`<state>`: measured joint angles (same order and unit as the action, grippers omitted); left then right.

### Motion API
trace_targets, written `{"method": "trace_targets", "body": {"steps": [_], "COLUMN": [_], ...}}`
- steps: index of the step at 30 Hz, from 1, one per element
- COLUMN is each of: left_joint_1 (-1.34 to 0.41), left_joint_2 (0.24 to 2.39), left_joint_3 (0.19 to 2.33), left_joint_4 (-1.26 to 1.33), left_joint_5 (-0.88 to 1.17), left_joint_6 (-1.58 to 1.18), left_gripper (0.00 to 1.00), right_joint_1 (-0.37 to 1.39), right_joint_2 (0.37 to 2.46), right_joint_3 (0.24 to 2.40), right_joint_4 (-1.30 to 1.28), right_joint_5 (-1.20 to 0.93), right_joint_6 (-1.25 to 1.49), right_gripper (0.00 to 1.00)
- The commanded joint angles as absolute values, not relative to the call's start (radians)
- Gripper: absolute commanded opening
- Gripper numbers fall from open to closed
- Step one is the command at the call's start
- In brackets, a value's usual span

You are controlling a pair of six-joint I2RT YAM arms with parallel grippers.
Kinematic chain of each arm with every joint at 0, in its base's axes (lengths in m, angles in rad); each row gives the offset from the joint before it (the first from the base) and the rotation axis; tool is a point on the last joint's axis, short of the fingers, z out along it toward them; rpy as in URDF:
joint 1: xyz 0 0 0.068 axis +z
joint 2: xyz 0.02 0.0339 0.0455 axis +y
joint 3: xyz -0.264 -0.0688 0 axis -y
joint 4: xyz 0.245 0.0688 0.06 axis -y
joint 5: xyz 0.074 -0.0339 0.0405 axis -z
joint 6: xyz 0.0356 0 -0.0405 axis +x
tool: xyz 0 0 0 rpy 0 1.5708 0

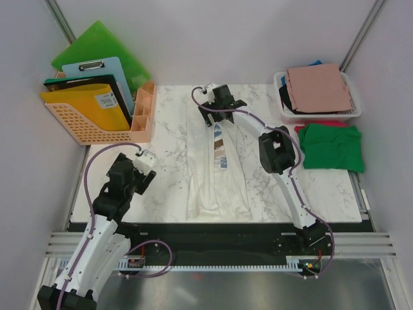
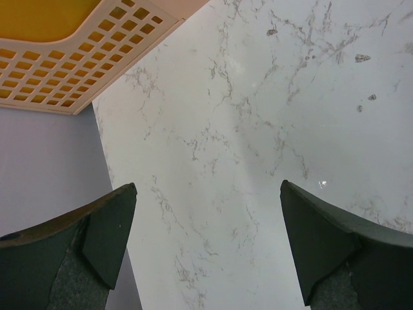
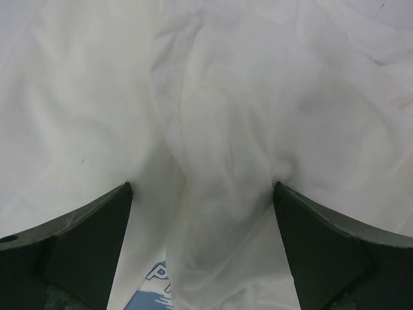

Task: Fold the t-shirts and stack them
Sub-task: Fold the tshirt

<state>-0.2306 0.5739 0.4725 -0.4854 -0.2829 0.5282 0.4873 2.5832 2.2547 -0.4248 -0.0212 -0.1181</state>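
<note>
Cream-white t-shirt (image 1: pixel 210 174) lies in a long strip on the marble table (image 1: pixel 161 187).
Left gripper (image 2: pixel 206 194) spread wide to its left; right gripper (image 3: pixel 201 187), jaws apart, over its far end; green t-shirt (image 1: pixel 332 147) to its right, dusty-pink t-shirt (image 1: pixel 319 88) beyond.

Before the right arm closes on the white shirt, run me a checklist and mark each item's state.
1. Right end effector open: ok, jaws wide apart.
2. White shirt under it: ok, rumpled cloth fills the wrist view.
3. Fingers touching the cloth: cannot tell.
4. Left end effector open and empty: ok, over bare table.
5. Shirt fully folded: not ok, it lies as a long strip.
6. Stack ready: ok, green shirt lies folded at the table's right side.
</note>
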Motion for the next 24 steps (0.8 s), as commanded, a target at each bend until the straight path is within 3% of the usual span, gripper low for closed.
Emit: {"method": "trace_targets", "body": {"steps": [1,8,14,24], "left_joint_1": [-0.227,-0.227,-0.227,-0.226], "left_joint_2": [0.597,0.656,0.653,0.672], "left_joint_3": [0.474,0.482,0.476,0.476], "left_joint_4": [-0.480,-0.468,-0.468,-0.466], "left_joint_5": [-0.278,-0.265,-0.273,-0.270], "left_joint_6": [0.499,0.479,0.474,0.468], "left_gripper": [1.00,1.00,1.00,1.00], "right_joint_1": [0.485,0.485,0.485,0.580], "right_joint_2": [2.684,2.724,2.660,2.260], "right_joint_3": [2.348,2.404,2.284,2.158], "right_joint_4": [-0.437,-0.308,-0.201,0.034], "right_joint_5": [0.051,0.172,0.210,0.411], "right_joint_6": [-0.156,-0.176,-0.161,-0.177], "right_gripper": [0.98,0.98,0.98,0.98]}}
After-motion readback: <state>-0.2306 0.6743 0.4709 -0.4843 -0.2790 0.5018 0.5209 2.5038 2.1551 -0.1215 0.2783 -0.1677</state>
